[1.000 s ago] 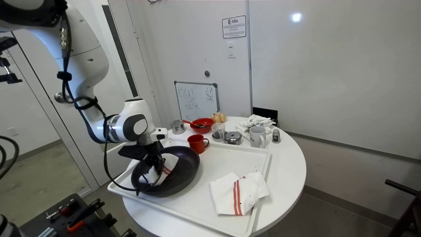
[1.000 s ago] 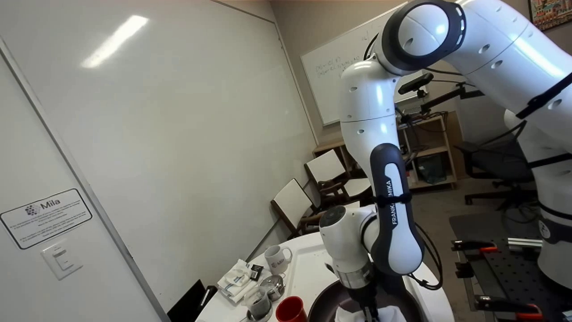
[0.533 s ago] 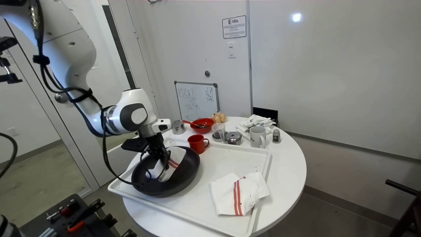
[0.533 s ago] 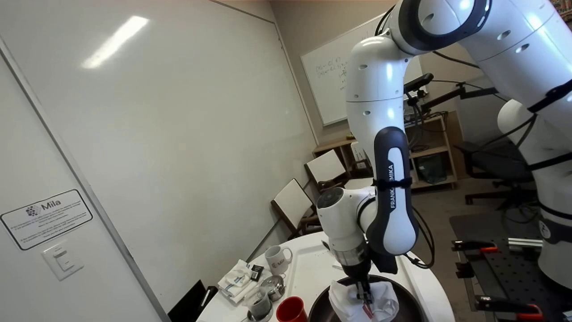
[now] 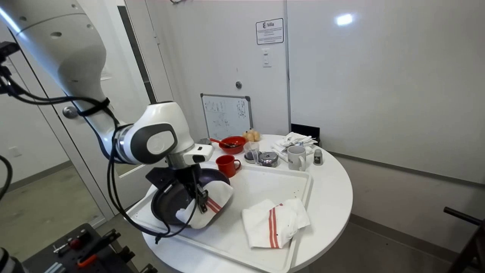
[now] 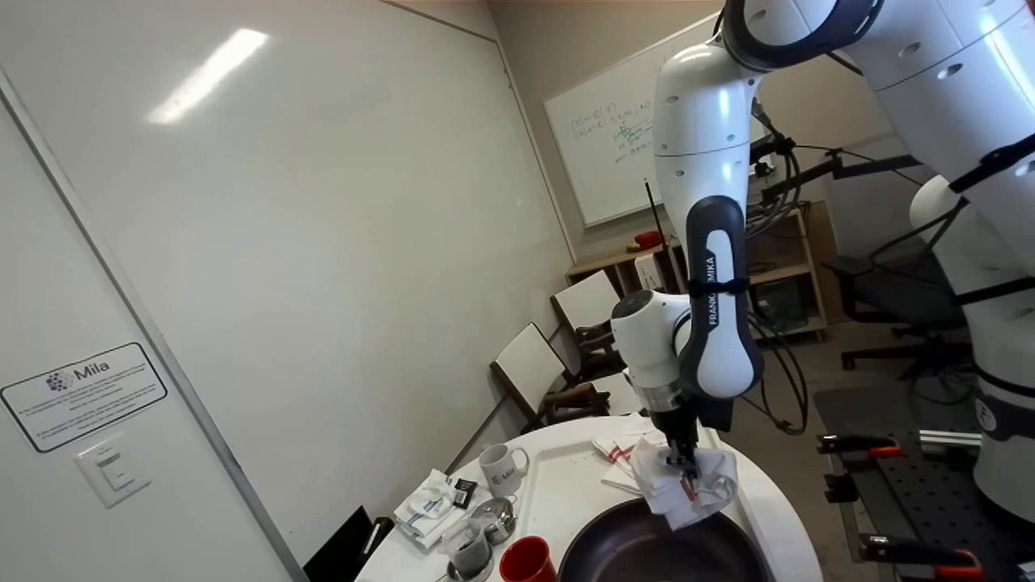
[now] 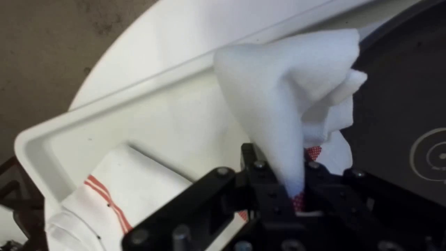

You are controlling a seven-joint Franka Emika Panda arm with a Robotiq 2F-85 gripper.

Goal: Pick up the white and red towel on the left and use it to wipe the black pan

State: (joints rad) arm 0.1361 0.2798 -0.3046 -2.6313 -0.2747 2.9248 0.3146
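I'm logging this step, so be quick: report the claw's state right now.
Claw: closed, holding a white and red towel partly over the black pan.

Black pan [image 7: 397, 108] partly beyond the wrist view's edge

In an exterior view, the pan [image 5: 170, 204] sits on the tray [image 5: 273, 185] on the table [image 5: 333, 197], a towel [image 5: 280, 223] to the pan's right, a mug [image 5: 225, 165] behind it, a bowl [image 5: 234, 148] farther back
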